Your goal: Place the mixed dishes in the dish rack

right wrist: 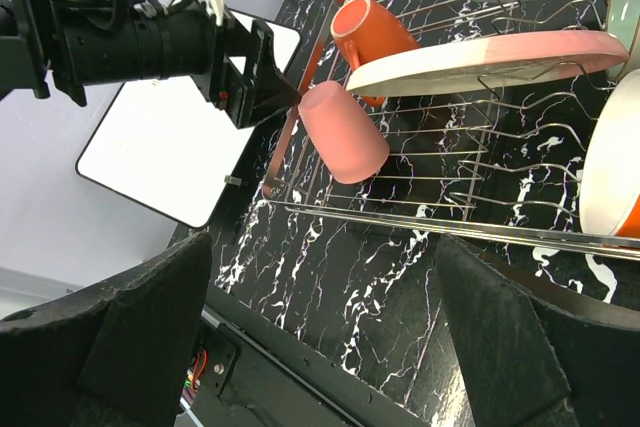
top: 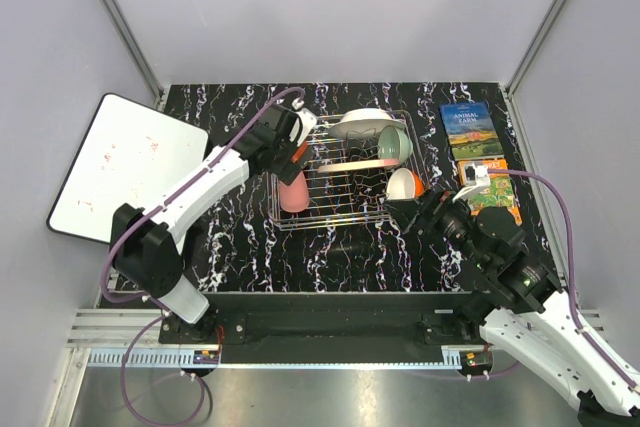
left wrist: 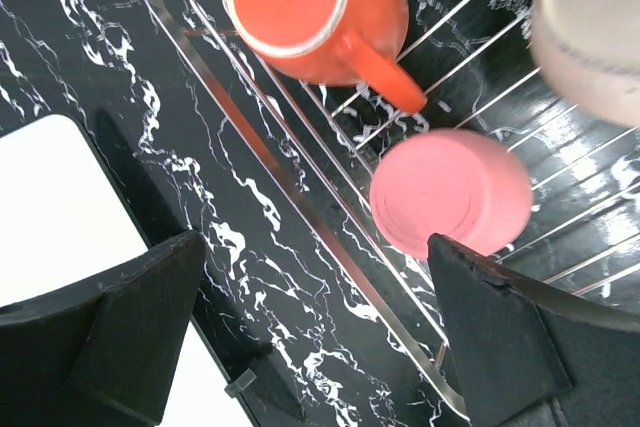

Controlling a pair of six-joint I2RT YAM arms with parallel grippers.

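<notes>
left end effector [left wrist: 310,282]: spread, empty, over left edge of dish rack [top: 335,210] | right end effector [right wrist: 320,267]: spread, empty, at its right side

The left gripper [left wrist: 315,247] stands fully open, nothing between its fingers [left wrist: 130,327]. The dish rack [left wrist: 280,147] rim crosses the gap diagonally. Inside the rack, the pink handleless cup [left wrist: 450,192] sits just beyond the right finger, with the orange-red handled mug [left wrist: 310,7] farther beyond. The white board [left wrist: 50,207] lies beside the left finger.
</notes>
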